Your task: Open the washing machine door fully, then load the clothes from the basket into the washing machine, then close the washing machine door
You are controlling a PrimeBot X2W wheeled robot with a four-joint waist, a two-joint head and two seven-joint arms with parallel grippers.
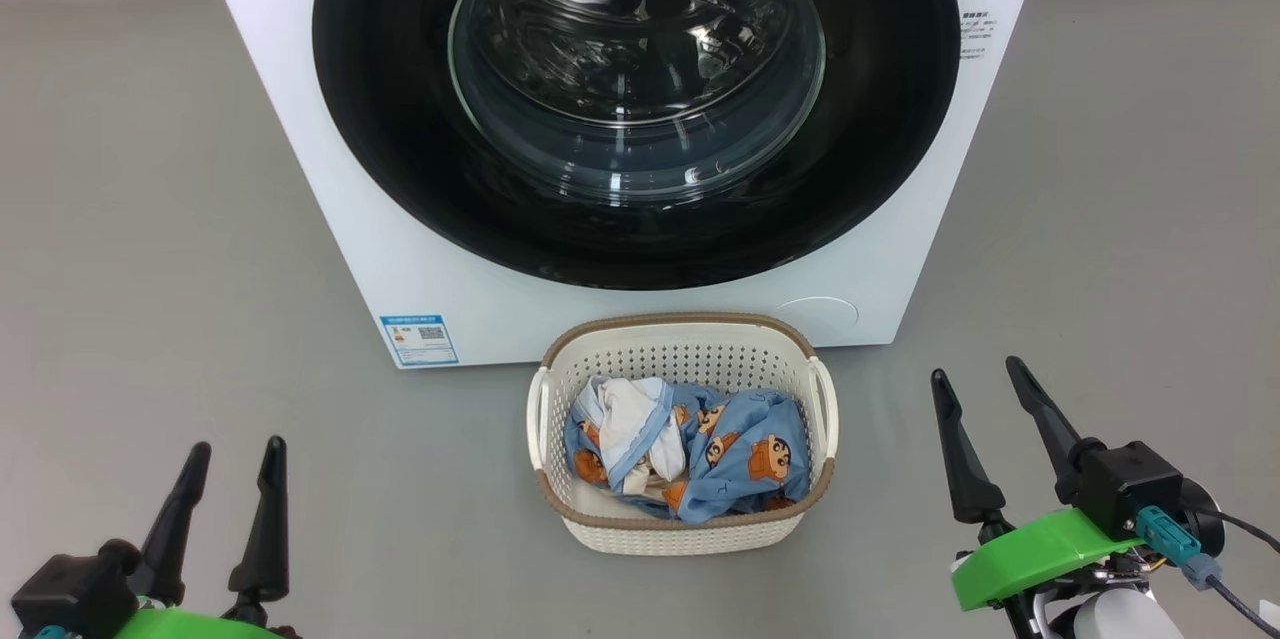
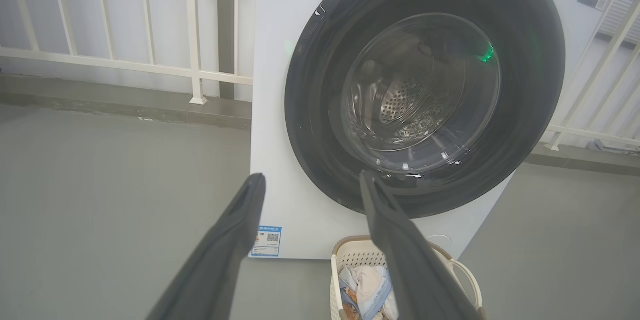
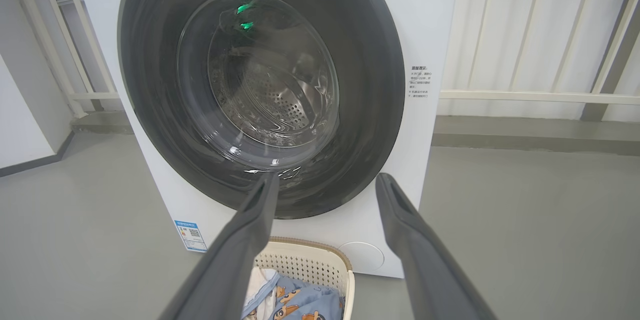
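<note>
Head view, looking down at the floor (image 1: 150,219) in front of you. The washing machine (image 1: 290,89) stands at the top of the view, its white front facing you. The washing machine door (image 1: 385,129) lies shut, flat against that front; through the clear glass bowl at its centre you can see the perforated steel drum. A small blue label (image 1: 420,340) sits at the machine's lower left corner, and a round flap (image 1: 818,315) at its lower right.

The basket (image 1: 680,322) stands on the floor just in front of the machine, below the door and midway between your two arms. The clothes (image 1: 745,459) lie bunched inside it: light-blue cloth with orange-brown cartoon figures, and a white piece with blue trim towards the left side.

Your left gripper (image 1: 238,447) is at the lower left, fingers spread apart with nothing between them, well clear of the basket. Your right gripper (image 1: 977,371) is at the lower right, likewise spread wide and empty, and also clear of the basket. Both point towards the machine, and neither touches the door, the basket or the clothes.

In the left wrist view, a white railing (image 2: 100,59) runs along the wall behind the machine. Both wrist views look between the spread fingers at the closed door, with the basket below it.
</note>
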